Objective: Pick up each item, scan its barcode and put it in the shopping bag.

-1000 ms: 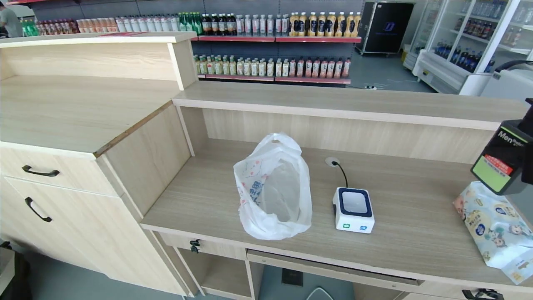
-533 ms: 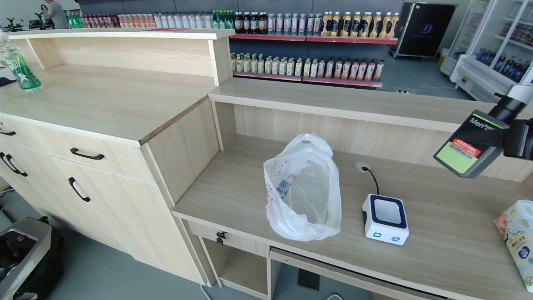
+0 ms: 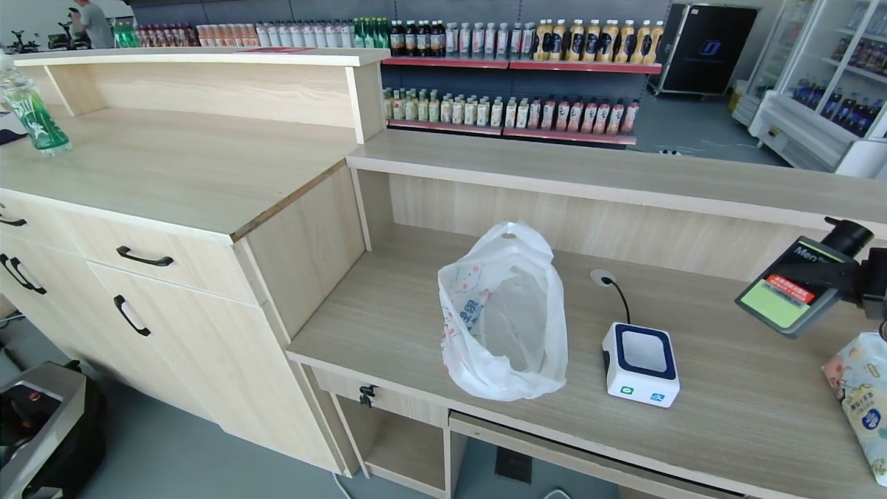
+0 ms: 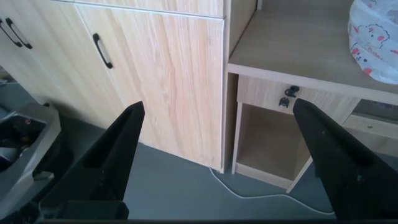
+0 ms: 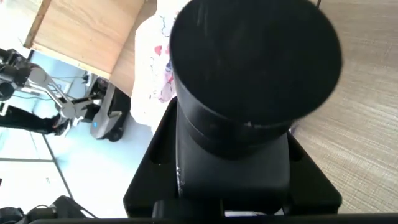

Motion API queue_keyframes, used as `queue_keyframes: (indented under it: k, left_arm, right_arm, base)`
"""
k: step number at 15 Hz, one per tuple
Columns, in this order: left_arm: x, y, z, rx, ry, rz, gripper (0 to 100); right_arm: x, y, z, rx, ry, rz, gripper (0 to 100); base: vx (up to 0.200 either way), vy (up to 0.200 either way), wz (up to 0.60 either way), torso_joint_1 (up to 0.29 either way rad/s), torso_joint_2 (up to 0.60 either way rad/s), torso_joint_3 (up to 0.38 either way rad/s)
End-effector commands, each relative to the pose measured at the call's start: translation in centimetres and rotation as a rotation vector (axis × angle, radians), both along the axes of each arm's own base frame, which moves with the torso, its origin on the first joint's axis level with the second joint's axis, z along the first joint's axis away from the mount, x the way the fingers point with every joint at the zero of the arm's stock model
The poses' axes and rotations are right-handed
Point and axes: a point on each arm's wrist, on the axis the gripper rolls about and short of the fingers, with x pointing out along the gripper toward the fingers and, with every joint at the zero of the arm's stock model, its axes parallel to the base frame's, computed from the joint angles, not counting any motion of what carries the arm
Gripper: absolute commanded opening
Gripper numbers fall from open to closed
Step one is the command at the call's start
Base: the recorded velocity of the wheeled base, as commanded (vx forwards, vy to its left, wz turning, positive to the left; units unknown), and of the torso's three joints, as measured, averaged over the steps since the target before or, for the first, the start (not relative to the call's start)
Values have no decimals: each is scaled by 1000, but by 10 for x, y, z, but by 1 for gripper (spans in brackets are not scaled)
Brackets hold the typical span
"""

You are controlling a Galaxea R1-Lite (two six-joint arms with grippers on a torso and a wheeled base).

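The right hand [image 3: 874,283] is gripping a black bottle [image 3: 790,294] and holding it in the air above the right end of the desk [image 3: 727,416], clear of the surface. The bottle is lying tilted: its cap [image 3: 847,237] is pointing up and away to the right, its base is dipping down toward the left, and its green and red labelled face is turning toward the head camera. I cannot tell where the barcode is sitting. The scanner [image 3: 641,364] is standing on the desk below and to the left of the bottle, window facing up, and the shopping bag [image 3: 502,319] is standing open just beyond it, further left. So the path looks like it runs leftward and down, and the right arm is clearly the nearer one. The left hand [image 4: 217,162] is held up above desk height before the cabinet, fingers spread and empty. A tissue pack [image 3: 859,388] is lying at the desk's right edge.
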Motion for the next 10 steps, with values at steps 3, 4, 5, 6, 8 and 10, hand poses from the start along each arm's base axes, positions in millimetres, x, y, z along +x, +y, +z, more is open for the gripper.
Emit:
queue_keyframes:
  k: [3,4,5,6,8,10]
  left_arm:
    - [0,0,0,0,0,1,100]
    - [0,0,0,0,0,1,100]
    - [0,0,0,0,1,1,100]
    - [0,0,0,0,0,1,100]
    - [0,0,0,0,0,1,100]
    - [0,0,0,0,0,1,100]
  right_arm:
    - [-7,-19,-35,33,68,-21,0]
    - [-10,-20,-42,22,74,-17,0]
    - [-10,-21,-47,11,79,-11,0]
    - [-10,-22,-49,6,80,-4,0]
    - [-10,-25,-50,50,68,27,0]
    - [-5,-28,-50,65,54,47,0]
  base:
    - [0,0,0,0,0,0]
    - [0,0,0,0,0,0]
    - [0,0,0,0,0,0]
    - [0,0,0,0,0,0]
    - [0,0,0,0,0,0]
    - [0,0,0,0,0,0]
